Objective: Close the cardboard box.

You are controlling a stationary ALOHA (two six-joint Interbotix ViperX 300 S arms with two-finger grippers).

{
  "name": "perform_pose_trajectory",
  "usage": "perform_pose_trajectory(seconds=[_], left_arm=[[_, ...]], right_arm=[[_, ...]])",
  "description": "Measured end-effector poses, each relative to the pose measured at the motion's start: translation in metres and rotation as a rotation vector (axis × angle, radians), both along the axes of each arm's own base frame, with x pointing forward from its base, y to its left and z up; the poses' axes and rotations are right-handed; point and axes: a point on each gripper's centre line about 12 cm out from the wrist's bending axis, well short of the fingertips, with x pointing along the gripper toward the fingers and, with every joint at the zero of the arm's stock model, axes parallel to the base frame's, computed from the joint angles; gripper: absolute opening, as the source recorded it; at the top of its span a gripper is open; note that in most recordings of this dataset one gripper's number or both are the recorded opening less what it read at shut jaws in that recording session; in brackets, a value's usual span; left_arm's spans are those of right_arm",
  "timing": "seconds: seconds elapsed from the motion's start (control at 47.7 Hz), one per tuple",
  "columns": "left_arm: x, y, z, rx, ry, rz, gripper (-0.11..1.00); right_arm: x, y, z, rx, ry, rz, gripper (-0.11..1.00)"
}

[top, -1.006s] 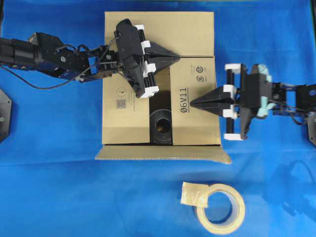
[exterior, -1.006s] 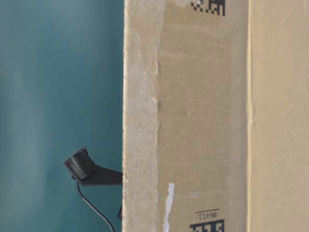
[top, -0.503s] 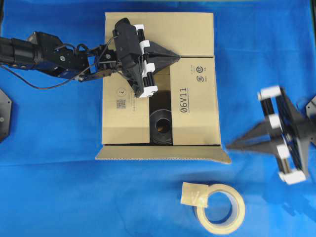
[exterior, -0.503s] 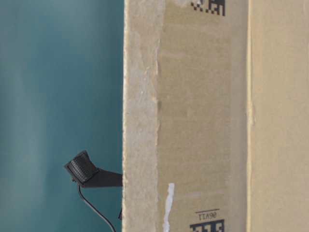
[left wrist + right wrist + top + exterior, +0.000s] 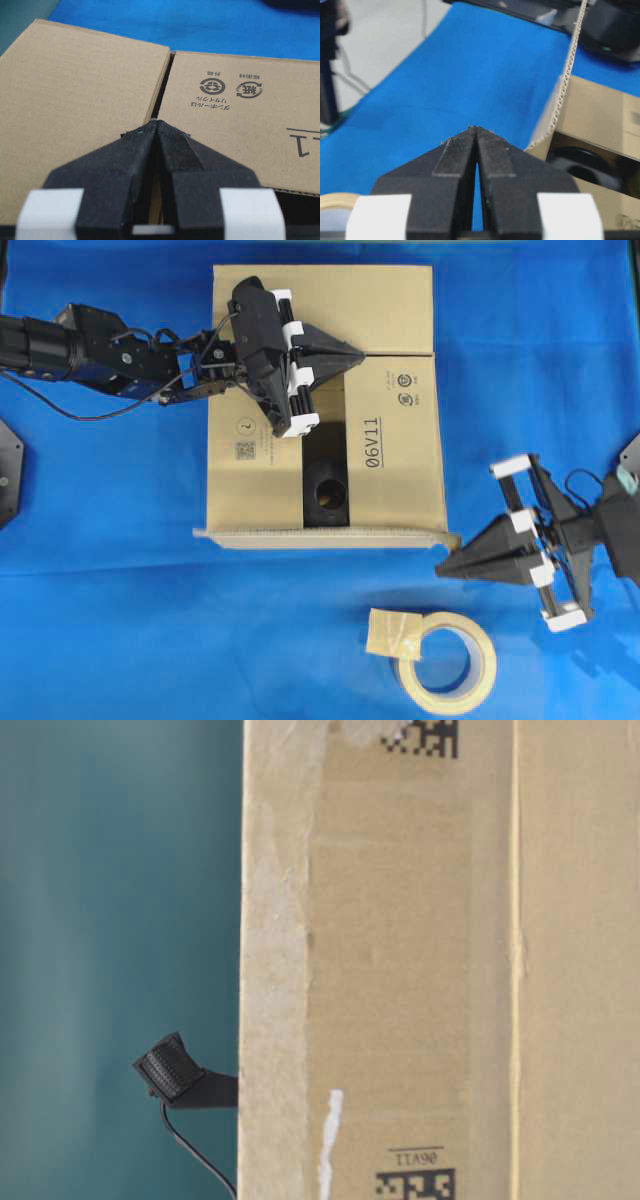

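Both hands far apart: left hand (image 5: 355, 356) atop cardboard box (image 5: 390, 310), right hand (image 5: 445, 567) near tape roll (image 5: 445, 660).

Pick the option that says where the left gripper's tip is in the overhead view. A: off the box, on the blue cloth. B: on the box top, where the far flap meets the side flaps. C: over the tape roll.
B: the shut left gripper rests on top of the cardboard box, at the flap seam.

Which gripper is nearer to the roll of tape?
Right. The right gripper is close to the tape roll, off the box's corner; the left gripper rests far away on the box top.
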Motion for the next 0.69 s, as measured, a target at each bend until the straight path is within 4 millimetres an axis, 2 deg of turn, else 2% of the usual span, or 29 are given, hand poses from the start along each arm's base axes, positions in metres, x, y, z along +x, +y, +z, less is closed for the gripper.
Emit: perform_pose_trajectory(seconds=[0.168, 0.398, 0.692], left_arm=[[0.000, -0.001, 0.000, 0.000, -0.001, -0.002, 0.00], [0.000, 0.000, 0.000, 0.001, 0.000, -0.001, 0.00], [0.000, -0.001, 0.000, 0.000, 0.000, -0.002, 0.00]], right_arm=[[0.006, -0.028, -0.001, 0.009, 0.013, -0.104, 0.00], [0.010, -0.060, -0.014, 0.020, 0.094, -0.228, 0.00], [0.017, -0.083, -0.042, 0.037, 0.199, -0.323, 0.00]])
